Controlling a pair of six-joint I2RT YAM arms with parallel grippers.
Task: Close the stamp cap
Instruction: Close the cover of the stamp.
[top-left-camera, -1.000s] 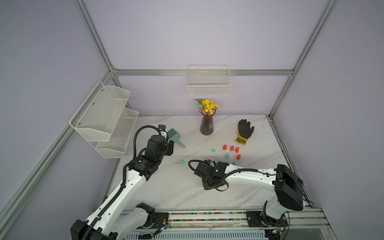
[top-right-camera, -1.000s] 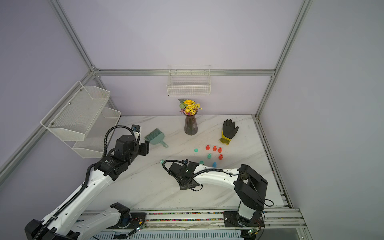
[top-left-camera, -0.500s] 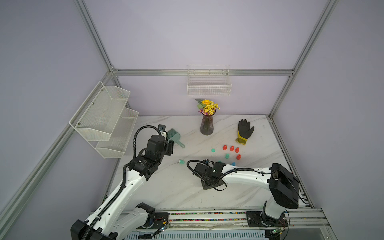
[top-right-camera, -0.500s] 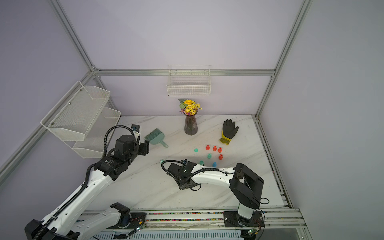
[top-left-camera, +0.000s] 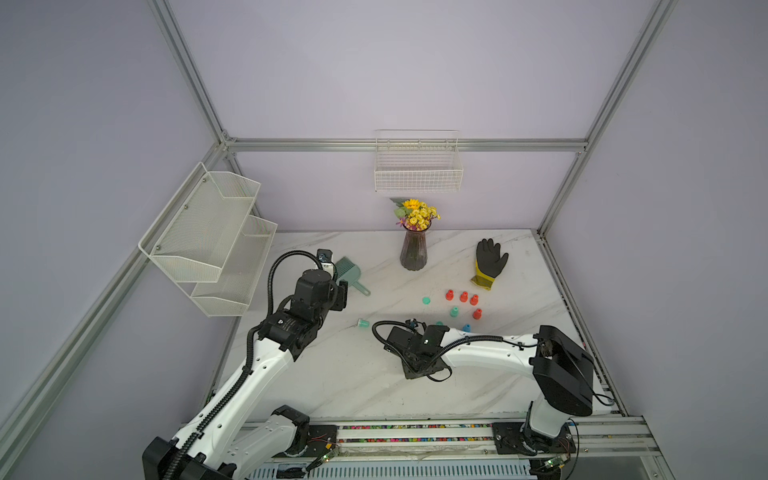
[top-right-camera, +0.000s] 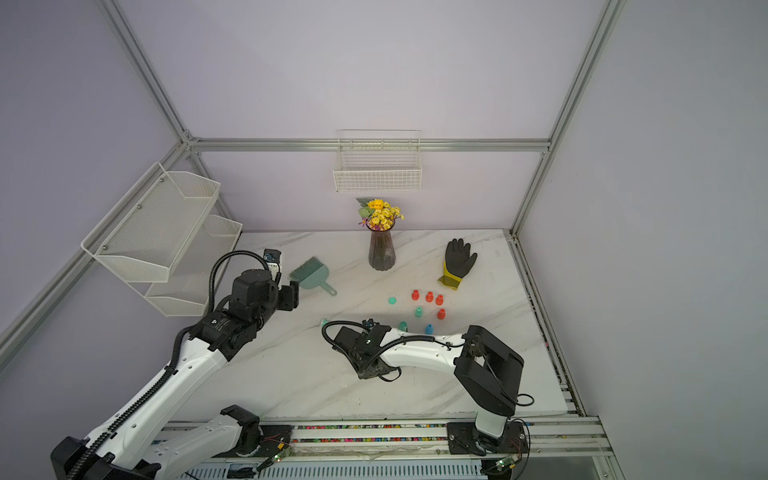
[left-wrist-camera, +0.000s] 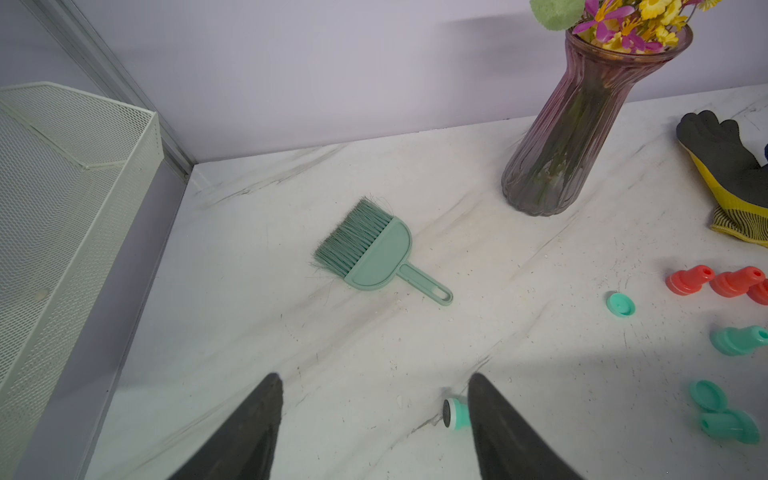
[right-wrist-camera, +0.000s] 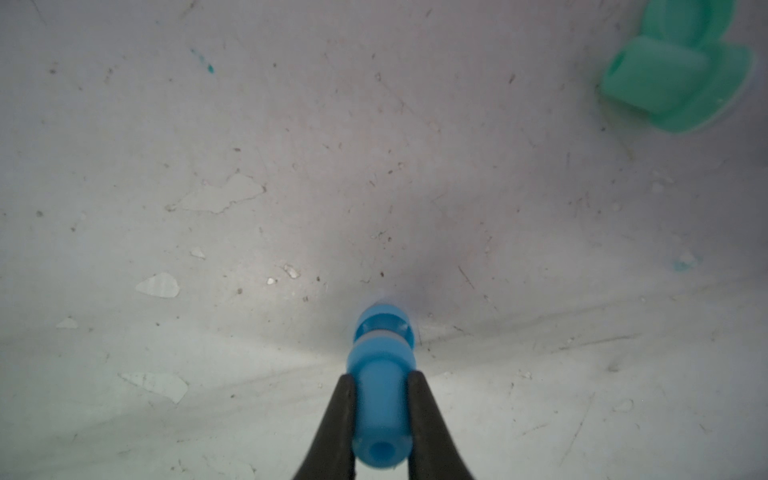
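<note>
My right gripper is shut on the stem of a blue stamp and points straight down at the marble table. The stamp's wide end meets a blue cap on the table, with a thin pale line between the two. In both top views the right wrist hides these fingers and the stamp. My left gripper hangs open above the table. A teal stamp lies on its side beside one of its fingers and shows in a top view as the teal stamp.
Red stamps, teal stamps, a loose teal cap and another blue stamp stand behind the right wrist. A vase, a glove and a teal brush sit further back. A mesh rack hangs at the left.
The right arm has edged slightly to the left with the blue stamp still in its grip. The left arm has not moved.
</note>
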